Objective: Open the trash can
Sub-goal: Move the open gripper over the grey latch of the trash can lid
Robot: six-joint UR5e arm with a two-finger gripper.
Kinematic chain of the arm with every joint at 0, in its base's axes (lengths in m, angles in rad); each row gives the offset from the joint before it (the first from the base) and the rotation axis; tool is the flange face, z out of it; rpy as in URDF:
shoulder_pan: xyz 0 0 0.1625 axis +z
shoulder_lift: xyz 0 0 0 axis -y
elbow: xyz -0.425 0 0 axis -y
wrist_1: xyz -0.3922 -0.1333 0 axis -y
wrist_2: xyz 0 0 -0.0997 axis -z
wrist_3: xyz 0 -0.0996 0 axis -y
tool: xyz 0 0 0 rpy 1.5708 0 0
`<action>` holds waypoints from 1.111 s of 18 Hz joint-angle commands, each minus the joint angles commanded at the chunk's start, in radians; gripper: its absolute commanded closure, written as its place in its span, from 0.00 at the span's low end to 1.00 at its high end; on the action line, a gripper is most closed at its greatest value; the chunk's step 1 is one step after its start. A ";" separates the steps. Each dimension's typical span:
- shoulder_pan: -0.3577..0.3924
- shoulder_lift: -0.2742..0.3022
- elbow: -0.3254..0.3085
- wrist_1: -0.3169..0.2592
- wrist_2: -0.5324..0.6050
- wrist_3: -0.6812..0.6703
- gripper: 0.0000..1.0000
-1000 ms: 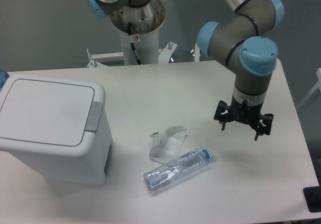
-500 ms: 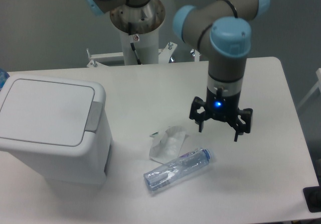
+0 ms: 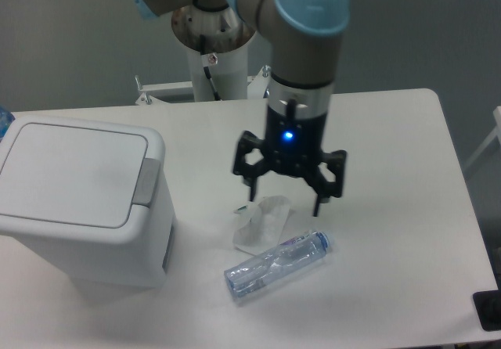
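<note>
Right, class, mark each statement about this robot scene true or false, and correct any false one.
1. The trash can has its lid shut. True.
2. The gripper is holding the plastic bottle. False: its fingers are spread and empty, above the table.
3. The bottle lies on its side. True.
4. The crumpled wrapper sits on top of the trash can. False: it lies on the table, beside the bottle.
5. The grey push tab is on the side of the lid facing the gripper. True.
</note>
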 joint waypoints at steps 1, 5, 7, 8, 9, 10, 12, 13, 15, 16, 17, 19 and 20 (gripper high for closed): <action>-0.008 0.015 -0.008 -0.002 -0.012 -0.043 0.00; -0.041 0.038 -0.051 0.037 -0.025 -0.267 0.00; -0.063 0.035 -0.064 0.064 -0.020 -0.298 0.00; -0.069 0.040 -0.087 0.066 -0.020 -0.298 0.00; -0.081 0.052 -0.122 0.074 -0.017 -0.295 0.00; -0.087 0.072 -0.153 0.077 -0.016 -0.283 0.00; -0.091 0.086 -0.183 0.078 -0.012 -0.286 0.00; -0.091 0.086 -0.184 0.078 -0.009 -0.292 0.00; -0.092 0.085 -0.186 0.078 -0.009 -0.292 0.00; -0.092 0.086 -0.190 0.078 -0.009 -0.289 0.00; -0.092 0.086 -0.195 0.078 -0.009 -0.283 0.00; -0.092 0.080 -0.198 0.095 -0.009 -0.275 0.00; -0.094 0.075 -0.201 0.119 -0.009 -0.273 0.00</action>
